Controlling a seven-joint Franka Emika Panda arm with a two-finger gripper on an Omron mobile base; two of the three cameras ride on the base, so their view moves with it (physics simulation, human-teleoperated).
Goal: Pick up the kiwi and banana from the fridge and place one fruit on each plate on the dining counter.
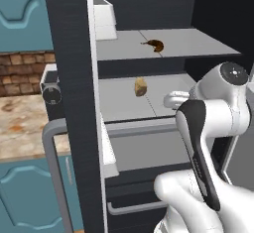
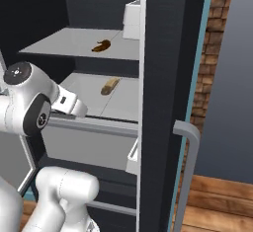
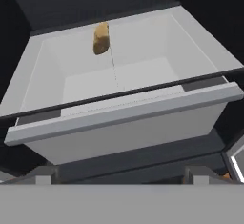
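The fridge (image 1: pixel 74 78) stands open before me, with its dark door edge (image 2: pixel 168 53) close by. The banana (image 1: pixel 155 45), small, curved and dark brown, lies on the upper grey shelf (image 2: pixel 101 46). My gripper (image 3: pixel 123 174) is open, with its fingertips (image 3: pixel 45 174) spread wide and nothing between them. It hovers in front of the lower shelf and the drawer (image 3: pixel 128 118), well below the banana. My hand (image 2: pixel 69 105) reaches in at lower-shelf height. The kiwi, the plates and the dining counter are out of view.
A tan lumpy item (image 1: pixel 141 87) sits on the lower shelf (image 2: pixel 109 86), at the top of the hand view (image 3: pixel 100 38). A white bin (image 1: pixel 104 16) hangs on the door. The grey bar handle (image 2: pixel 190 167) juts out. A marbled countertop (image 1: pixel 15 123) lies left.
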